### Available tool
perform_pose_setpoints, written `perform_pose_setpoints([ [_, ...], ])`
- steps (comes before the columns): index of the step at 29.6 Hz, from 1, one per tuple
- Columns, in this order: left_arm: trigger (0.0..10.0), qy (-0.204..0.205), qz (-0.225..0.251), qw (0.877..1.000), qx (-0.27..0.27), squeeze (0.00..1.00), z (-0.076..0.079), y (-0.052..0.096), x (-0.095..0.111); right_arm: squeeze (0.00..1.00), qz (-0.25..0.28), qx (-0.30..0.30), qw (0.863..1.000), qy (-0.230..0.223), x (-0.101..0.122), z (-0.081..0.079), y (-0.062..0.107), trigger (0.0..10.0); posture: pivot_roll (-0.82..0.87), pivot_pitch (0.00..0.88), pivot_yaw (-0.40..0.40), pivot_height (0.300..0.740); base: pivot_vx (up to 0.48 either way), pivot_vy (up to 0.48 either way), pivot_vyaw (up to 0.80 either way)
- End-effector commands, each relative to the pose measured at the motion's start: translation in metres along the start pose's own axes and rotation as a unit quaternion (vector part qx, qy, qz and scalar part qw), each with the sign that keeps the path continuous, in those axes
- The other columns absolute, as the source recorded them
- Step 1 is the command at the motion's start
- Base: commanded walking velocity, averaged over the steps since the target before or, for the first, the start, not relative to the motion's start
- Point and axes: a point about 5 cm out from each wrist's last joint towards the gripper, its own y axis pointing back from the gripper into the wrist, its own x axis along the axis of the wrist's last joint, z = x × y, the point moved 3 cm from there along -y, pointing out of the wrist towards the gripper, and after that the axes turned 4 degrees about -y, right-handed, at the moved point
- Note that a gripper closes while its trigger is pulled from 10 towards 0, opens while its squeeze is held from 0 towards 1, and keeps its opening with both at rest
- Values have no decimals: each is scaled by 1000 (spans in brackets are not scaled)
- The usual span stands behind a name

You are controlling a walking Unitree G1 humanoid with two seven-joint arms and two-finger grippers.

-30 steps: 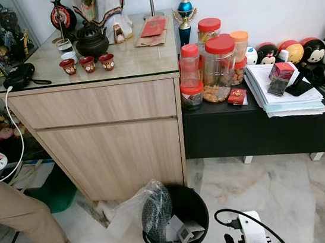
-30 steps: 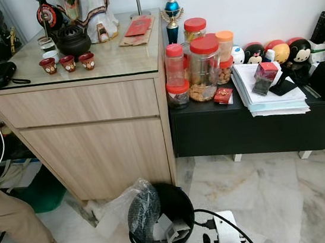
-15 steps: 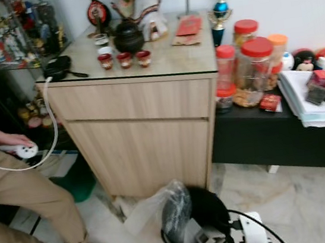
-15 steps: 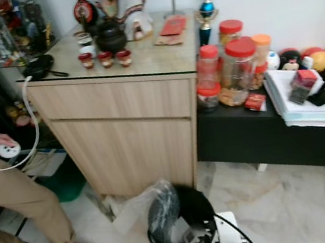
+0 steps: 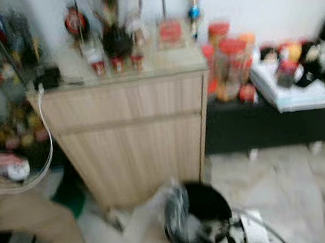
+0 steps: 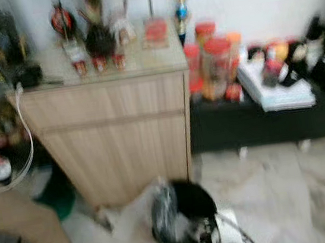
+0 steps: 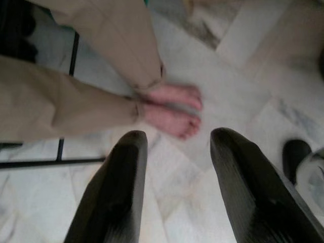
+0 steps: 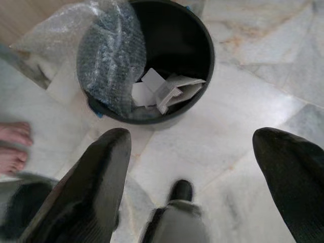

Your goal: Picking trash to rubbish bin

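Right gripper (image 8: 197, 167) hangs low over the marble floor (image 8: 243, 101), fingers spread wide, nothing between them. Just ahead of it is the black rubbish bin (image 8: 200, 76), standing upright on the floor. Inside: white cardboard scraps (image 8: 164, 90). A sheet of bubble wrap (image 8: 104, 55) is draped over the bin's rim, part inside, part spilling out onto the floor toward the cabinet.

Left gripper (image 7: 174, 187) also low over the floor, fingers apart, empty. A person's bare feet (image 7: 174, 109) and tan trouser legs (image 7: 76, 101) sit just beyond it.

Head views are motion-blurred. Bin sits at the front corner of a light wood cabinet (image 5: 129, 138) with small ornaments on its top. A low black bench (image 5: 271, 125) next to the cabinet carries red-lidded jars (image 5: 230, 67) and a paper stack (image 5: 290, 92). The person's hand (image 5: 3, 163) on the robot's left holds a white device with a cable.
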Motion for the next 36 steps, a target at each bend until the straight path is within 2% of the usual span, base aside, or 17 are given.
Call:
perform_pose_setpoints([
  [1,10000,0,1,1000,-1,0,2,-1,4,0,2,3,1000,-1,2,-3,-1,10000,11,0,33,740,0,480,0],
  [21,10000,1,3,1000,0,0,3,0,1,0,0,5,1000,-3,2,-3,-1,10000,17,0,21,740,0,12,0],
  [36,10000,6,3,1000,8,0,2,1,0,0,-7,4,1000,0,0,-3,-1,10000,24,4,16,740,0,0,-800],
])
